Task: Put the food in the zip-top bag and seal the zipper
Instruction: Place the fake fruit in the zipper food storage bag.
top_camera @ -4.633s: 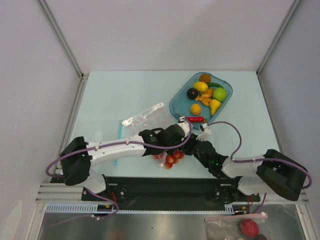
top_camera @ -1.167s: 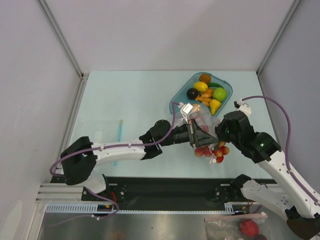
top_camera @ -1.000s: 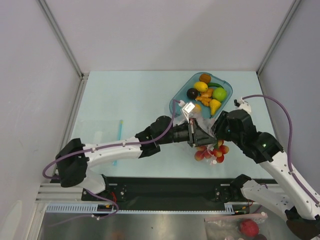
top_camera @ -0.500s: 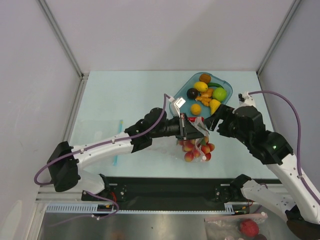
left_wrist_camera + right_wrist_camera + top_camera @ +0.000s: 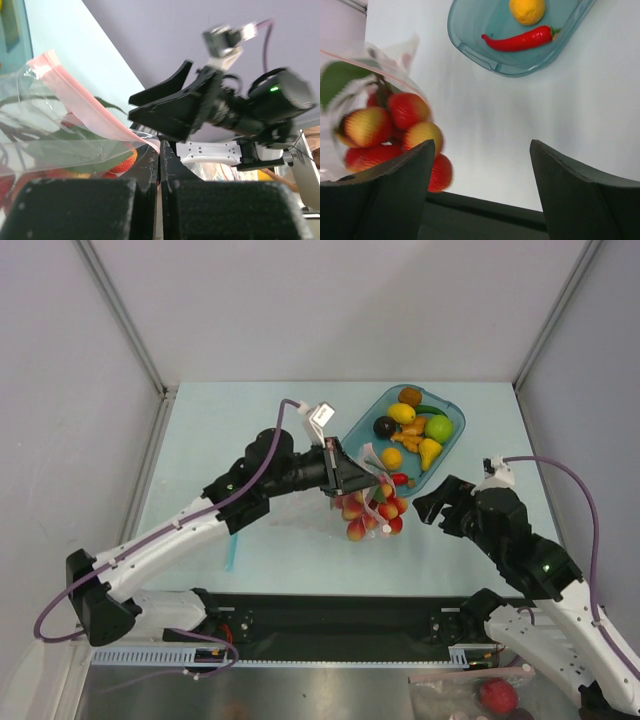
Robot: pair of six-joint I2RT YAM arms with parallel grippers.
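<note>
- The left gripper [image 5: 159, 156] is clamped tight, with one end of the zipper [image 5: 85, 102] pinched between its jaws.
- From that pinch the bag [image 5: 372, 502] hangs below and just ahead of it, seemingly lifted off the table [image 5: 250, 440].
- Inside the bag, at its bottom, sit the red balls [image 5: 395, 135], with a green leaf above them.
- The right gripper [image 5: 482, 146] faces the left one from just beyond the bag. Its fingers are spread wide with nothing between them, and it is apart from the plastic.
- Ahead of the right gripper and a little to its left lies the tray [image 5: 470, 47], near the bag but not touching it.
- Done so far, as I judge it: one piece of food is bagged.
- Left to do: the tray holds a pepper [image 5: 517, 40], a lemon [image 5: 402, 413], a plum [image 5: 385, 427] and green and orange pieces. Those likely go in too, and then the zipper must be pressed shut along its width.
- The bag is clear and crinkly, bulging round the fruit. Its pink strip runs slack and slanted, so the mouth looks unsealed, though I cannot tell how far it gapes.
- The red balls are glossy, red shading to yellow, and blurred in the right wrist view.
</note>
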